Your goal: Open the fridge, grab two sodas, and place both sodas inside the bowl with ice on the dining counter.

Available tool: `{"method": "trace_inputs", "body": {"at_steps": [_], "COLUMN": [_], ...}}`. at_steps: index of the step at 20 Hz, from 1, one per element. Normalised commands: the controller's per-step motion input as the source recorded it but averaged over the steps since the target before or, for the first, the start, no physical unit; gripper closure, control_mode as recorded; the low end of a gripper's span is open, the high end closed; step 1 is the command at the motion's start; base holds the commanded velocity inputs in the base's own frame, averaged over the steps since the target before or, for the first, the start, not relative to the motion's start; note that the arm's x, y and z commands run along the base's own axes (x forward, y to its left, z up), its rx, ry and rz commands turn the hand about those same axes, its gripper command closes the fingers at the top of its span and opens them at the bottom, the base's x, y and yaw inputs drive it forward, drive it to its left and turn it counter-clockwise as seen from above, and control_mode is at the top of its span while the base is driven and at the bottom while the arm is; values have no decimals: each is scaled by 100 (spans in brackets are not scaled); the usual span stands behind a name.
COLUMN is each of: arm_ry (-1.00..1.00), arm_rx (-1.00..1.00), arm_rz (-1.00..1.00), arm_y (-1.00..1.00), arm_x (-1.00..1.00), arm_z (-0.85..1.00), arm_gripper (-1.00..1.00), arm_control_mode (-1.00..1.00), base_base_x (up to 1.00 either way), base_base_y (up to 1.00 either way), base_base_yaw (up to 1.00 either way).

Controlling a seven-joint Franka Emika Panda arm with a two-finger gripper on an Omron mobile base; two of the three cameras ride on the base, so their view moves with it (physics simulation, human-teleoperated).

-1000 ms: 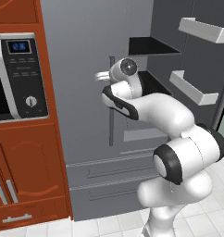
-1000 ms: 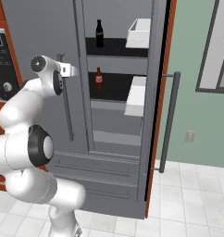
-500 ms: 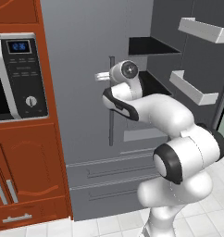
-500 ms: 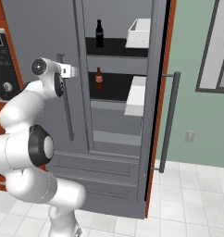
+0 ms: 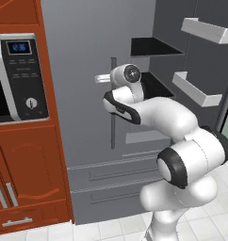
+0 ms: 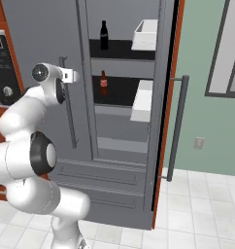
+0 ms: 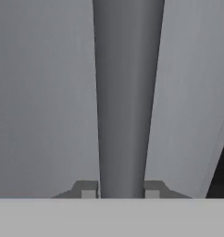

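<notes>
Pincer (image 7: 120, 190) clamped on the tall grey fridge's (image 5: 83, 117) thin vertical bar handle (image 7: 125, 92) (rigid, probably slippery); the heavy door likely swings stiffly.

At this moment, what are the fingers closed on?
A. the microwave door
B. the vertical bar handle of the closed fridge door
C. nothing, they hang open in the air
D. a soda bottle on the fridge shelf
B: in the hand view the fingers sit tight on either side of the bar handle of the grey fridge door.
</notes>
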Motion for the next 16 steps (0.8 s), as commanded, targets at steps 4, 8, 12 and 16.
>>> {"method": "trace_inputs", "body": {"at_steps": [4, 8, 12, 16], "arm_ry": [-7, -8, -6, -3], "arm_rx": [0, 0, 0, -1], "arm_rz": [10, 11, 13, 13], "arm_y": [62, 61, 59, 66], "arm_x": [-59, -88, -100, -100], "arm_z": [-5, 0, 0, 0], "arm_gripper": [100, 100, 100, 100], "arm_control_mode": [-100, -100, -100, -100], "base_base_x": [0, 0, 0, 0], "base_base_y": [0, 0, 0, 0], "base_base_yaw": [0, 0, 0, 0]}}
